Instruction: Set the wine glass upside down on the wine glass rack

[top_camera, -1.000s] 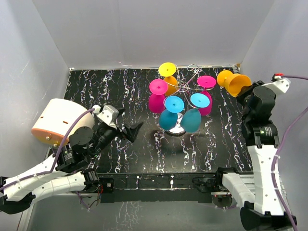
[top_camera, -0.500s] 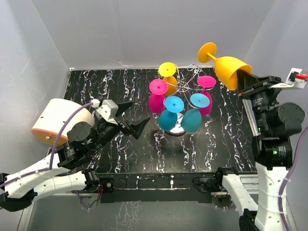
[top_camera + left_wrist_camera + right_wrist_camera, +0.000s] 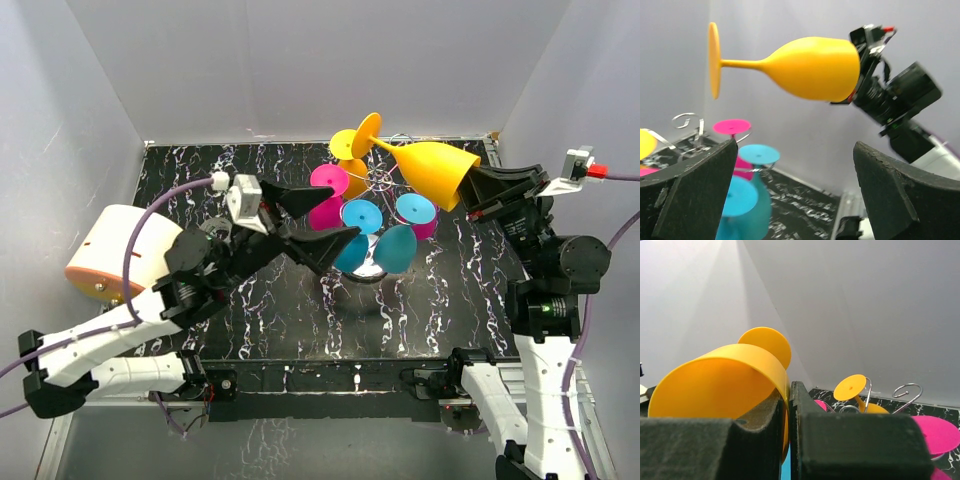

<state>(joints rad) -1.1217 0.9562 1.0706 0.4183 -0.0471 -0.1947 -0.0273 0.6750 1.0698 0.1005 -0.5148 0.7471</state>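
Observation:
An orange wine glass (image 3: 428, 166) hangs on its side in the air, with its foot pointing left over the wine glass rack (image 3: 385, 180). My right gripper (image 3: 470, 190) is shut on the bowl's rim, one finger inside and one outside; the right wrist view shows the rim (image 3: 715, 385) pinched at my right gripper (image 3: 789, 390). The rack carries several pink, teal and yellow upside-down glasses. My left gripper (image 3: 325, 215) is raised just left of the rack, open and empty. From the left wrist view the glass (image 3: 810, 67) floats above my left gripper (image 3: 795, 147), with a rack curl (image 3: 687, 122) at the left.
A white and orange rounded object (image 3: 120, 250) sits at the table's left edge. The black marbled table (image 3: 250, 300) is closed in by white walls at the back and both sides. The rack's shiny base (image 3: 368, 270) stands right of the middle.
My right gripper has swung the orange glass left and higher, so its foot now hangs over the rack. My left gripper has risen and moved right toward the rack, still open.

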